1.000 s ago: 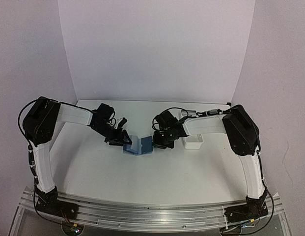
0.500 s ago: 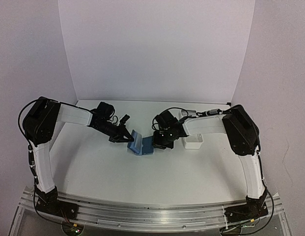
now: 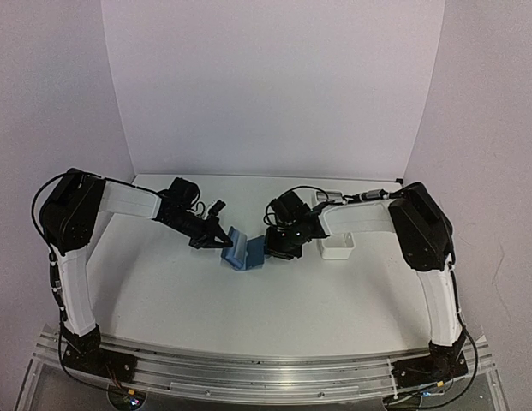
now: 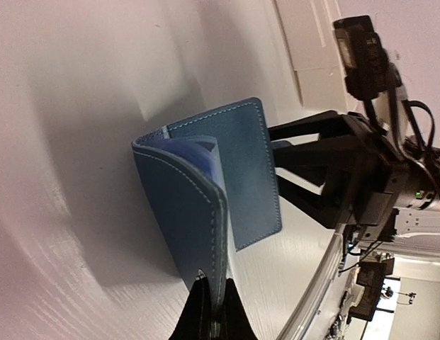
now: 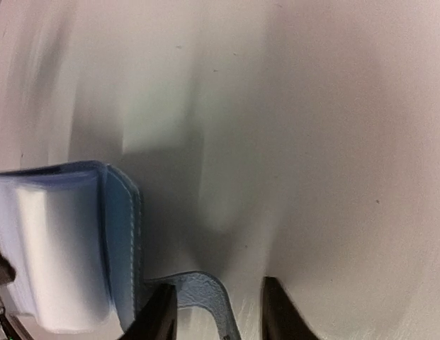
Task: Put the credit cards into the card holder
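Observation:
The dark-blue card holder (image 3: 245, 252) stands partly open on the table between both arms. My left gripper (image 3: 216, 239) is shut on its near flap (image 4: 184, 212), pinching the flap's edge between the fingertips (image 4: 200, 312). The far flap (image 4: 249, 177) leans toward my right gripper (image 3: 278, 247). In the right wrist view the holder (image 5: 122, 234) shows clear inner sleeves (image 5: 53, 255), and its snap tab (image 5: 205, 297) lies between my right gripper's (image 5: 218, 315) open fingers, not clamped. No loose credit card shows in any view.
A long white tray (image 3: 337, 247) sits right of the right gripper, under the right arm's wrist; it also shows in the left wrist view (image 4: 308, 42). White walls close the back and sides. The table's front metal rail (image 3: 266, 372) runs along the near edge.
My left gripper moved right and closed on the holder's raised left flap. The right gripper stayed put.

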